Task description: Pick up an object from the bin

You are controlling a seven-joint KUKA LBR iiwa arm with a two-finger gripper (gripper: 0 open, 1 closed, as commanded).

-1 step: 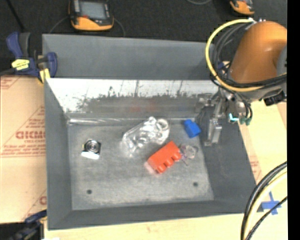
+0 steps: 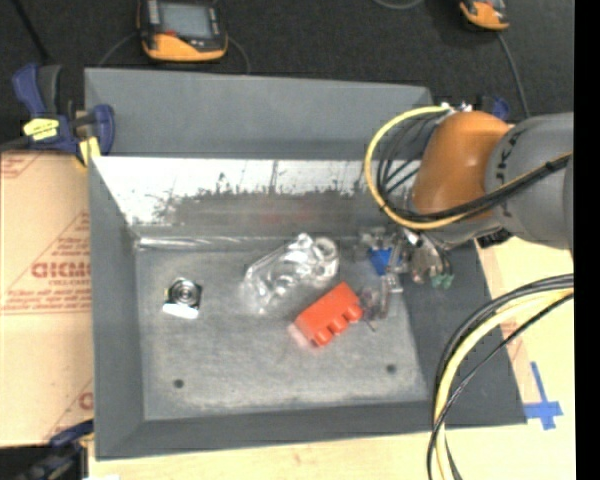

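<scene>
My gripper hangs at the right side of the bin floor, its fingertips just to the right of an orange-red toy brick that lies tilted near the middle. Nothing shows between the fingers. A crumpled clear plastic piece lies just left of the gripper and above the brick. A small silver metal part sits alone at the left of the floor.
The arm with its orange cover and looped cables reaches in over the bin's right rim. The bin's sloped back wall rises behind the plastic piece. Bare floor lies along the front and between the metal part and the brick.
</scene>
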